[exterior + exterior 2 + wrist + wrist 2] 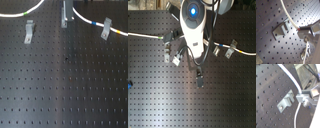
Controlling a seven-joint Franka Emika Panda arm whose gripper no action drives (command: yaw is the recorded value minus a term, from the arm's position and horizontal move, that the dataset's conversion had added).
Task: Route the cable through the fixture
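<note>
Your gripper (pixel 300 30) is clamped on the cable (pixel 288 17): in both wrist views the fingers (pixel 300 97) pinch the white cord right beside a grey clip fixture (pixel 286 102) bolted to the black perforated board (pixel 271 15). The grip sits close to the clip, probably so that the short free length stays stiff enough to steer into the slot; from here I judge the cord lies just beside the clip, not yet seated in it, though the angle leaves some doubt. In the first exterior view the cable (pixel 92 22) runs in arcs along the board's far edge, with a green band (pixel 22 14) toward the far left corner and blue and yellow bands near the right clip (pixel 106 28). It crosses that right clip; whether it is truly seated there is too small to tell. The left clip (pixel 29 31) stands clear of the cord, and the arm's lower part (pixel 66 14) comes down between the two. The second exterior view is blocked by the arm body (pixel 193 25) only in the upper middle. Keep the cord's slack low when you ease sideways; a taut pull could drag it off the right clip.
</note>
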